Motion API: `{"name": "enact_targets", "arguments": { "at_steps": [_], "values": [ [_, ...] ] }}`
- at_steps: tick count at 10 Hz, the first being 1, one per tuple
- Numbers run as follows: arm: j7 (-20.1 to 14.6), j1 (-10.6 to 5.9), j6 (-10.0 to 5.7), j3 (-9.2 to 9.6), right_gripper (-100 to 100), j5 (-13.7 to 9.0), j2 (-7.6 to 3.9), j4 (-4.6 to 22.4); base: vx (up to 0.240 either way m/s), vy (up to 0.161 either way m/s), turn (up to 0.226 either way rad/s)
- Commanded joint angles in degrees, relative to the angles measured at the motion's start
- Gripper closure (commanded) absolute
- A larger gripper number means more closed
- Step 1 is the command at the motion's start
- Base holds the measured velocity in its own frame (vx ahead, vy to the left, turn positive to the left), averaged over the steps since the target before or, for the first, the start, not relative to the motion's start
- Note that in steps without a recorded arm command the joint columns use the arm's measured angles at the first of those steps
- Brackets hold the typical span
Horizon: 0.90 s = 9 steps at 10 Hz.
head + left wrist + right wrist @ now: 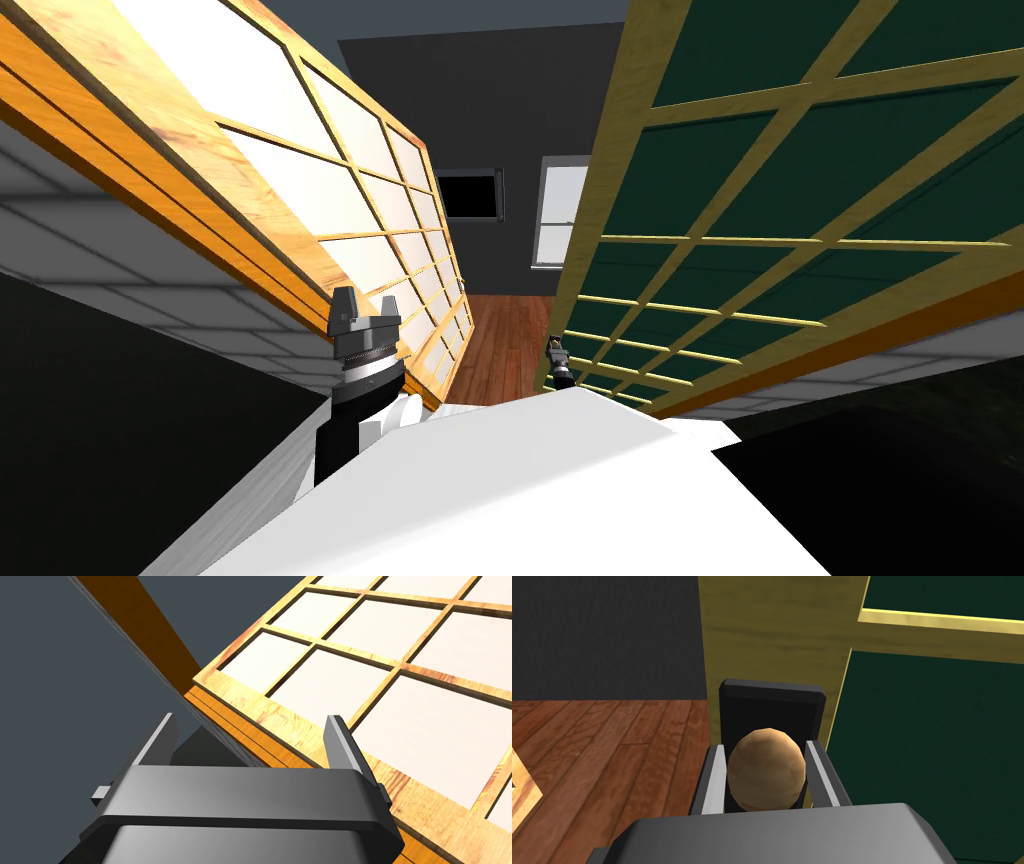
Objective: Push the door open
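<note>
A door (780, 180) with dark green panes and a yellow wooden frame stands on my right, swung into the opening. Its round tan knob (767, 768) sits on a black plate (772, 706) fixed to the yellow stile (777, 631). My right gripper (765, 746) is shut on the knob, a finger pressing each side; it appears small at the door's edge (556, 345). A second door (330, 190) with white panes and an orange wooden frame stands on my left. My left gripper (365, 312) is raised beside its lower frame, open and holding nothing (250, 721).
Between the two doors a narrow gap opens onto a brown plank floor (505, 340) and a dark grey far wall with a window (560, 210) and a black rectangle (468, 195). White tiled walls (150, 270) flank both doors, with black areas below.
</note>
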Motion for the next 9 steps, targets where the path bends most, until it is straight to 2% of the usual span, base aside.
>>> {"name": "enact_targets", "arguments": {
  "at_steps": [1,3,6,7,9],
  "values": [
    [0.25,0.09,-0.43,-1.76,100,-0.8,-1.32,-0.22,0.17,0.002,-0.009],
    [0.47,-0.01,-0.51,-2.43,100,-1.2,-1.58,-0.14,0.136,0.011,-0.057],
    [0.47,-0.01,-0.51,-2.43,100,-1.2,-1.58,-0.14,0.024,0.003,0.007],
    [0.82,-0.17,-0.63,-3.5,100,-1.83,-1.81,0.0,0.097,0.011,-0.059],
    [1.06,-0.27,-0.71,-4.22,100,-2.26,-1.89,0.09,0.126,0.001,-0.086]
  ]
}}
